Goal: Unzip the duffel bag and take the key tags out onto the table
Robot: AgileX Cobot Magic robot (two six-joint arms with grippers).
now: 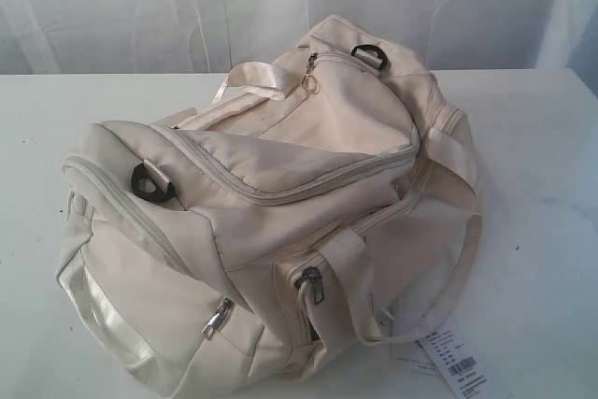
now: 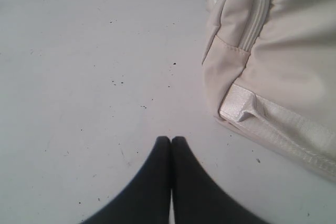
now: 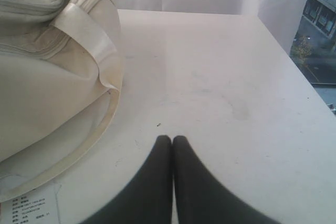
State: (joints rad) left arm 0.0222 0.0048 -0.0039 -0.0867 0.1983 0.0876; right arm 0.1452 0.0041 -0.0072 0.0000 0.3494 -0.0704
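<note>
Duffel bag [image 1: 308, 184], cream with shiny handles [image 1: 250, 75], slumps; left gripper [image 2: 171, 139] and right gripper [image 3: 172, 138] closed, empty.

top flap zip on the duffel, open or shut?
Shut. On the duffel bag, the top flap zipper runs closed along its whole visible length; no gap or lining shows in the exterior view.

Cream duffel bag [image 1: 280, 221], white table [image 1: 542, 184]
</note>
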